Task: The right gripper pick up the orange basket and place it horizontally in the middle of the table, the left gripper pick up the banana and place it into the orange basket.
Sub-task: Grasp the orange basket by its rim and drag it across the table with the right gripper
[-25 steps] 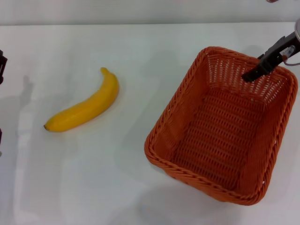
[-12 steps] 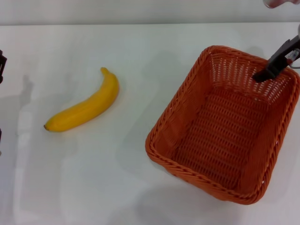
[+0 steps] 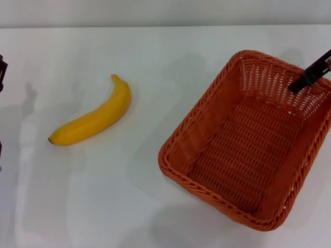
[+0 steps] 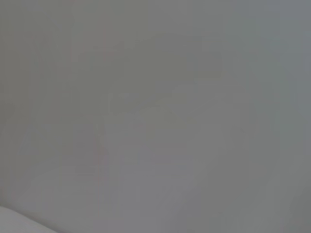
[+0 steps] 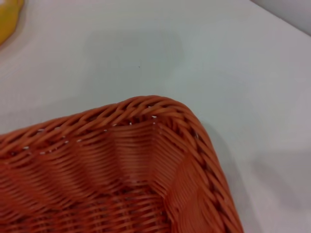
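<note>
Reaching in from the right edge of the head view, the right end effector [image 3: 309, 76] shows as one dark finger angled down over the far rim of the orange basket [image 3: 227, 139], its tip inside against the far wall; whether it is clamped on the wicker cannot be told. The basket sits on the right side of the white tabletop [image 3: 155, 62], skewed, its long axis running diagonally, open side up and with nothing inside. The right wrist view looks down on one braided corner of the basket [image 5: 146, 126], with bare tabletop [image 5: 204, 53] beyond it and a sliver of yellow at the corner of the picture. The banana [image 3: 93, 120] lies flat on the tabletop's left part, well apart from the basket, dark tip toward the left. The left end effector [image 3: 2, 67] shows only as a dark sliver at the left edge, its gripper open.
</note>
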Motion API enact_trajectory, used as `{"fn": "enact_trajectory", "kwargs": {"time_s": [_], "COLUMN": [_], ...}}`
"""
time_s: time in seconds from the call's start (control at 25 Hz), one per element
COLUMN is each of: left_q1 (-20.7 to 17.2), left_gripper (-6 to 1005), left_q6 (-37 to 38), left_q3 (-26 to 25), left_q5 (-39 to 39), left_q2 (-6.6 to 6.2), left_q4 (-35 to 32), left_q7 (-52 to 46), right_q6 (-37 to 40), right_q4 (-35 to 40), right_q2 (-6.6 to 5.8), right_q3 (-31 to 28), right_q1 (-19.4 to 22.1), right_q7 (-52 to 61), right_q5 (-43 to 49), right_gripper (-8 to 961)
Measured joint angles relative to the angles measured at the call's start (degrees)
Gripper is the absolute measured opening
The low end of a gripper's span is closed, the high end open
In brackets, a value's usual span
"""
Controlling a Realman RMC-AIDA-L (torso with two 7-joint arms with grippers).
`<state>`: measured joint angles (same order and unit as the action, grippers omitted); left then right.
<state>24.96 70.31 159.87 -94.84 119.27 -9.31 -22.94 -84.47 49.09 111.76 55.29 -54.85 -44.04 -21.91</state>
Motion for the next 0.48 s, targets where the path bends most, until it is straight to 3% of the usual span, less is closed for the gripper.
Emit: {"fn": "enact_trajectory", "kwargs": {"time_s": [0.16, 0.48], "left_q1": [0.0, 0.47], "left_gripper": [889, 889], "left_q6": [0.01, 0.02], "left_q3": [0.0, 0.0], "left_q5": [0.0, 0.01], "left_q2": [0.0, 0.0], "left_q4": [0.0, 0.0], "left_q7": [0.0, 0.0], "right_q6": [-2.39, -6.99], "right_q4": [0.07, -0.42], "right_q2": [-0.39, -3.02], "right_q3": [-5.82, -11.48], "right_q1": [-0.23, 0.01], "right_q7": [-0.18, 0.14], "right_q5": [-0.14, -3.08], "right_gripper": [265, 225]}}
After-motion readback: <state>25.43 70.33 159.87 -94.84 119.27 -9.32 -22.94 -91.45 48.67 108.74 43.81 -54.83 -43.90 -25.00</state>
